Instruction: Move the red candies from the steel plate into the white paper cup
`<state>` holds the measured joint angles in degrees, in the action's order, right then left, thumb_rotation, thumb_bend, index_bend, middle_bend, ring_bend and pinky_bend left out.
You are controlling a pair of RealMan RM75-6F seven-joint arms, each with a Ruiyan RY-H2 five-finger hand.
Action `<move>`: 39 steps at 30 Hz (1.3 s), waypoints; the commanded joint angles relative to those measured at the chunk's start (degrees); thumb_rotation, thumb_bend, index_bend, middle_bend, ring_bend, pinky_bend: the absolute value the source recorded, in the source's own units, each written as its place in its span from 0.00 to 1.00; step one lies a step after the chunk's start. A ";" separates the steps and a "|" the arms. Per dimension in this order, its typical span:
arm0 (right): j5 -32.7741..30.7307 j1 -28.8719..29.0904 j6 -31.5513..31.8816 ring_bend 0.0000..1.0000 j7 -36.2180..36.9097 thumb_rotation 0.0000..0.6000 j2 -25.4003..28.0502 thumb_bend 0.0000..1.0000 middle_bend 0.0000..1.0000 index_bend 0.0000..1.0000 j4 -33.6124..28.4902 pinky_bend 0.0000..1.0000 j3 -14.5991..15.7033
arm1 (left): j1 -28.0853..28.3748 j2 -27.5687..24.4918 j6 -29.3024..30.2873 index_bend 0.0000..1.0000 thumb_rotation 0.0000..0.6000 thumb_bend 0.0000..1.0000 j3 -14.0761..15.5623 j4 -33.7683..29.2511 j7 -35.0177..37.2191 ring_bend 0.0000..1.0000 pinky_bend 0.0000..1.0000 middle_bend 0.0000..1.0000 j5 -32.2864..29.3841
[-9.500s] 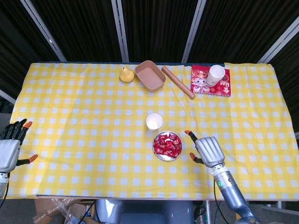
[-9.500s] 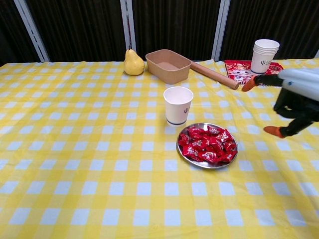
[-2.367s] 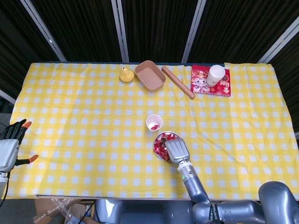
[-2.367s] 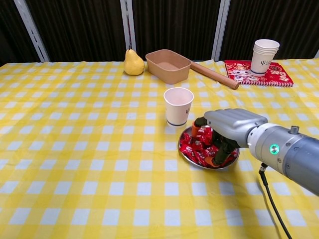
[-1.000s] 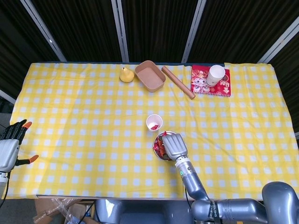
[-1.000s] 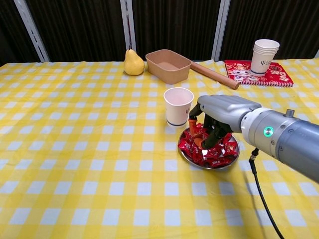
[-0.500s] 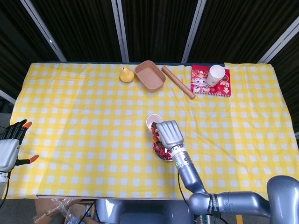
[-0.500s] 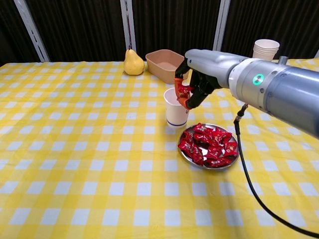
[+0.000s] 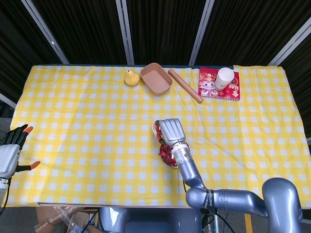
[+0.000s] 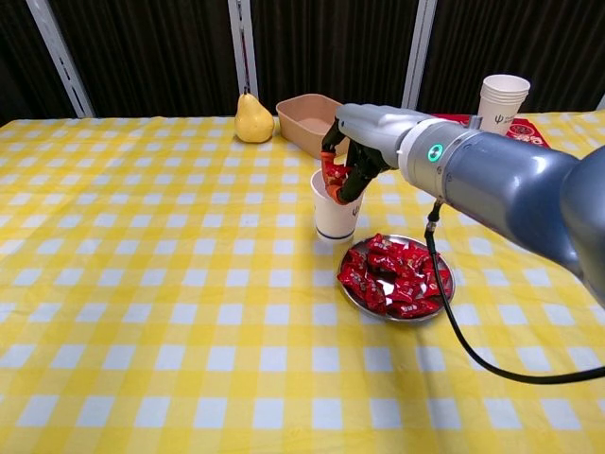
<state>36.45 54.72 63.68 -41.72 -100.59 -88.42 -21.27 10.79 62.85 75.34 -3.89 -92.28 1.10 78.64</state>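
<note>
One red candy (image 10: 335,173) is pinched in the right hand (image 10: 354,151), fingers curled around it directly over the mouth of the white paper cup (image 10: 333,214); in the head view the right hand (image 9: 169,130) covers most of the cup, only a sliver of rim showing. The remaining red candies (image 10: 397,274) sit piled on the steel plate (image 10: 352,290), just beside the cup on its near-right side. The plate (image 9: 166,164) shows only partly in the head view, under the right forearm. Left hand (image 9: 11,154) is at the far left table edge, well apart from everything, fingers spread, holding nothing. Along the back of the yellow checked tablecloth (image 10: 142,312): a pear (image 10: 252,119), a tan tray (image 10: 315,119), a wooden rolling pin (image 9: 185,85), and a stack of paper cups (image 10: 500,104) on a red booklet (image 9: 217,84).
</note>
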 commanded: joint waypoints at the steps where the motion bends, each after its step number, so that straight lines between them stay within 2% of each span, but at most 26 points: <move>1: 0.02 0.61 -0.58 0.94 0.74 1.00 -0.51 0.47 0.93 0.52 1.38 0.98 -0.10 | 0.02 -0.05 -0.10 0.04 1.00 0.00 0.01 -0.06 0.04 0.00 0.00 0.00 -0.07; 9: -0.10 0.91 -0.34 0.94 1.15 1.00 -0.55 0.47 0.93 0.40 2.29 0.98 0.53 | 0.07 -0.16 -0.25 0.04 1.00 0.00 -0.02 -0.21 0.08 0.00 0.00 0.00 -0.23; 17: 1.45 -0.26 2.53 0.94 1.20 1.00 1.32 0.47 0.93 0.38 -2.26 0.98 1.46 | 0.01 -0.23 -0.09 0.04 1.00 0.00 0.04 -0.26 0.22 0.00 0.00 0.00 -0.04; 21: 2.57 -1.75 5.01 0.94 0.32 1.00 3.13 0.47 0.93 0.37 -6.84 0.98 3.17 | -0.03 -0.18 0.12 0.04 1.00 0.00 0.06 -0.20 0.26 0.00 0.00 0.00 0.17; 30: 4.04 -6.35 9.64 0.94 -1.97 1.00 7.01 0.43 0.93 0.35 -15.16 0.98 9.80 | -0.28 -0.03 1.01 0.04 1.00 0.00 0.17 -0.11 0.11 0.00 0.00 0.00 0.89; 33: 4.86 -7.74 10.62 0.94 -1.64 1.00 7.62 0.42 0.93 0.35 -15.77 0.98 11.31 | -0.38 0.17 1.40 0.04 1.00 0.00 0.17 0.04 -0.12 0.00 0.00 0.00 1.08; 39: 4.14 -9.39 10.34 0.94 -0.44 1.00 7.47 0.38 0.93 0.33 -14.20 0.98 12.24 | -0.50 0.43 1.86 0.05 1.00 0.00 0.11 0.09 -0.61 0.00 0.00 0.00 1.17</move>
<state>40.88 45.59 74.22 -42.38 -93.01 -103.03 -9.19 10.30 63.26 77.17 -3.77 -92.20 0.52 79.81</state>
